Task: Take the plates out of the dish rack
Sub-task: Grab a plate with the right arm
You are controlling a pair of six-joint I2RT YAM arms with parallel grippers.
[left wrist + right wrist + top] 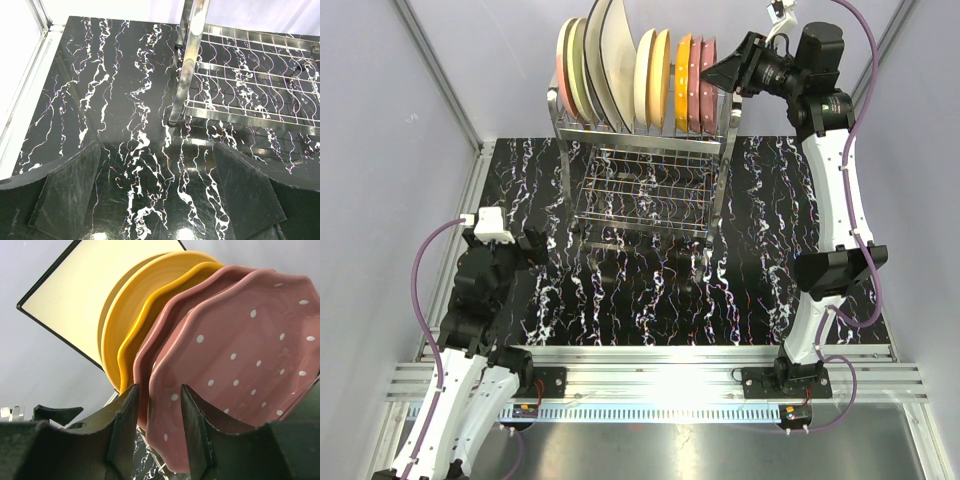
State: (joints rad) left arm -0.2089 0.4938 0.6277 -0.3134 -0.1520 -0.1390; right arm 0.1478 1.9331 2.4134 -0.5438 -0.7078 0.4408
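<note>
Tabletop [620, 290] is a glossy black sheet with white marble veining, edged at the near side by aluminium rails [650, 375] and enclosed by pale grey wall panels [400, 100]. The chrome wire dish rack [650, 190] stands at the far middle of the sheet. Its upper tier carries the plates [640, 70] upright in a row and its lower grid is bare.

The right gripper [159, 387] is raised at the rack's right end. Its fingers stand partly apart on either side of the rim of the outermost speckled pink plate [240, 350]; whether they press on it cannot be told. Behind that plate come a second pink one, orange plates [150, 315] and a cream square plate [90, 295].

The left gripper [157, 150] hovers well above the veined surface near the rack's front-left post [187, 60], spread wide with nothing between its fingers.
</note>
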